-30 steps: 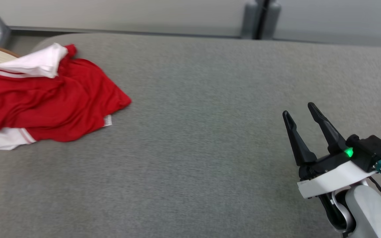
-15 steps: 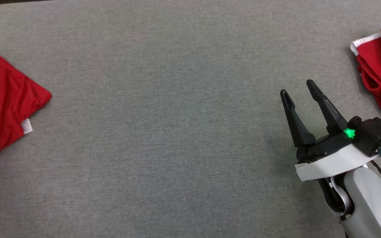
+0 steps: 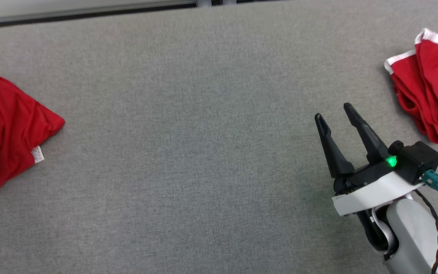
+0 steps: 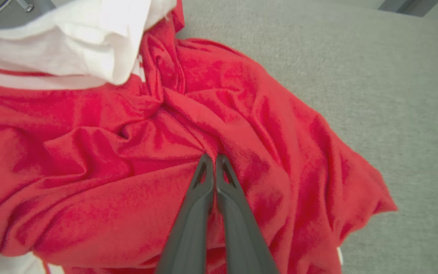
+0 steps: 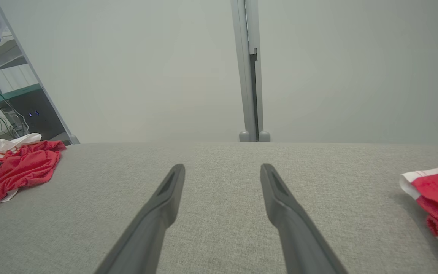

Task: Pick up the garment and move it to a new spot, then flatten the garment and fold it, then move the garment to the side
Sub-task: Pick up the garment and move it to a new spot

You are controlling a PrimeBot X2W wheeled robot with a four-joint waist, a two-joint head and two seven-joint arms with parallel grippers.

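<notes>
LEFT EDGE OF THE SURFACE: My left hand (image 4: 214, 157) is shut, its fingertips pinched on a raised fold near the middle of the garment (image 4: 127, 160), a crumpled red shirt with a white sleeve (image 4: 89, 45) bunched at its far side. The garment lies in a heap against the left edge of the grey surface (image 3: 203, 152), toward the far-left corner, a white label (image 3: 37, 154) poking out at its near hem.

The knit looks thin, soft and light. I judge it will drape and stretch rather than hold shape, and a pinch in the middle is likely to lift it as a hanging bundle with the layers trailing. For flattening, the hem corners or shoulders would be the better places to take hold.

My right hand (image 3: 332, 111) hovers wide and empty over the near-right part of the surface. A second garment (image 3: 428, 87), also red with white trim, sits folded at the right edge, well apart from the first. The broad middle between the two offers room to set the shirt down. A grey post (image 5: 250, 76) stands behind the far edge, and shelving (image 5: 10, 76) stands beyond the far-left corner; neither appears to block the way.
</notes>
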